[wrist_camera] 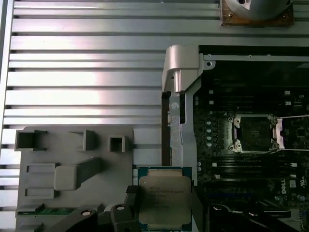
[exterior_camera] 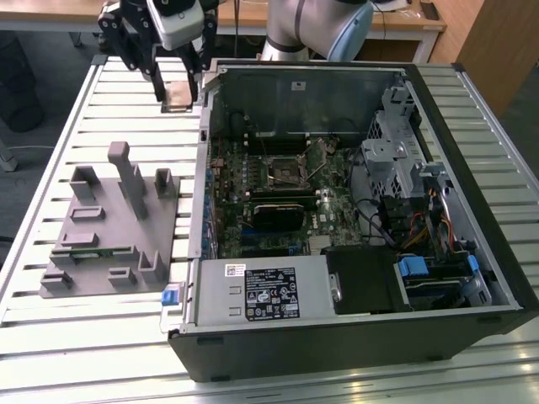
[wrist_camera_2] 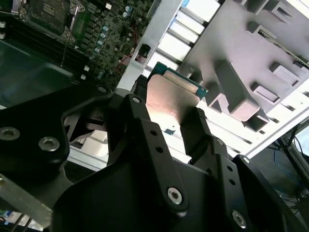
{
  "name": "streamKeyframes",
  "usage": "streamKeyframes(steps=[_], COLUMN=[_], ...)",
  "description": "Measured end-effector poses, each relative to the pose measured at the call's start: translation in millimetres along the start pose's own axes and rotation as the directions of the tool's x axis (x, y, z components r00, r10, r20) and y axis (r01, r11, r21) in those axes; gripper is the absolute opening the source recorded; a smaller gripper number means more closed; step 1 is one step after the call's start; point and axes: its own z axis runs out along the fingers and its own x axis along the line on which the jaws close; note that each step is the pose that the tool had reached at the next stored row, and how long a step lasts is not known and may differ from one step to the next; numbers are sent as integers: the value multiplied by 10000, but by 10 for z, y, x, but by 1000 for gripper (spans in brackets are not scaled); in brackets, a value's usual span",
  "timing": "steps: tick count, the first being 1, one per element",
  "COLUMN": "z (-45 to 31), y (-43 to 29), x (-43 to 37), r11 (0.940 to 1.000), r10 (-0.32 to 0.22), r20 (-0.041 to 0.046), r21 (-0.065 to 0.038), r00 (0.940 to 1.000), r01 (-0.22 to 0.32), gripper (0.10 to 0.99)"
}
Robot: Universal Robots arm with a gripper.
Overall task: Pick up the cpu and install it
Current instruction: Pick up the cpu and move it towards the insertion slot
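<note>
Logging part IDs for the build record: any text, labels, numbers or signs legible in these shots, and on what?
Nothing is legible enough to quote.
cpu, gripped in the pincer: printed lines on the metal top, too small to read.
white label on the silver box: print and symbols, too small.
small sticker on the case wall: blurred.
motherboard: white markings, unreadable.

In the second wrist view, the gripper's [wrist_camera_2: 169, 100] fingers [wrist_camera_2: 145, 135] are covering the part of the cpu [wrist_camera_2: 174, 92] nearest the wrist. In the first wrist view, the picture's edge is cutting off the cpu's printed face and the grey fixture [wrist_camera: 72, 159]. In the exterior view, the arm [exterior_camera: 312, 29] is running past the frame.
</note>
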Motion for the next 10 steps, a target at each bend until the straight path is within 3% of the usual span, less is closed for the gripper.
streamKeyframes(steps=[10], z=[29], y=[94], x=[-152], r11=[10000], r10=[1], r20=[1], r21=[-1], r00=[10000], r01=[-1], gripper=[529])
